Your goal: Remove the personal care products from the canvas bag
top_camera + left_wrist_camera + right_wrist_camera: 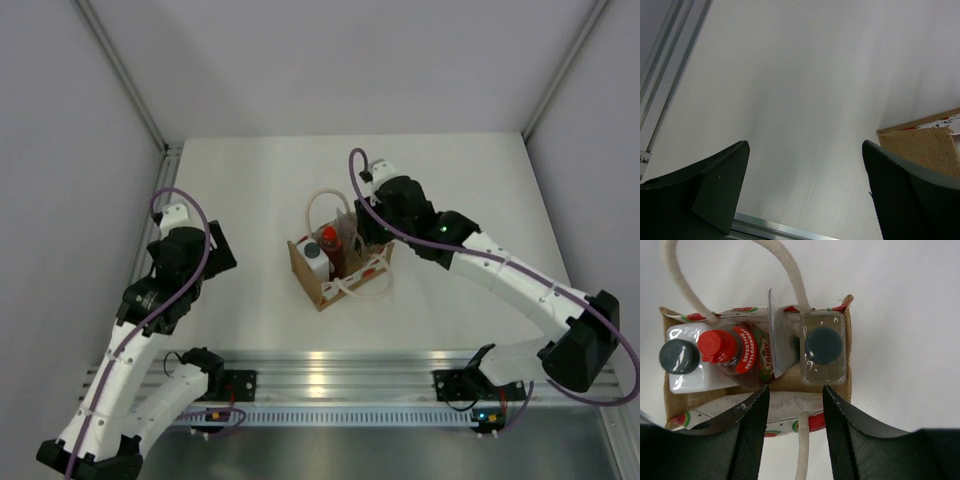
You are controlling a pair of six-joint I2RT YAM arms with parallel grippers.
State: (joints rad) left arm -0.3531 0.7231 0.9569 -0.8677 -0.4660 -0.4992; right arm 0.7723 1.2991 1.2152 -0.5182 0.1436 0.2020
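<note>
The canvas bag [303, 268] stands upright mid-table, and all the personal care products are inside it. In the right wrist view, the bag [685, 400] holds the white bottle with grey cap [679, 357], the red bottle with red cap [719, 346], the flat end of the white squeeze tube [778, 337] and the clear bottle with dark cap [823, 347]. My right gripper [796, 396] is open and empty. It hangs just above the bag's near rim, beside the clear bottle. My left gripper [805, 146] is open and empty over bare table to the left of the bag [932, 147].
One white rope handle [803, 450] hangs down the bag's near side between my right fingers. The other handle [322, 203] loops up behind the bag. An aluminium rail [330, 365] runs along the near table edge. White walls close in the back and sides.
</note>
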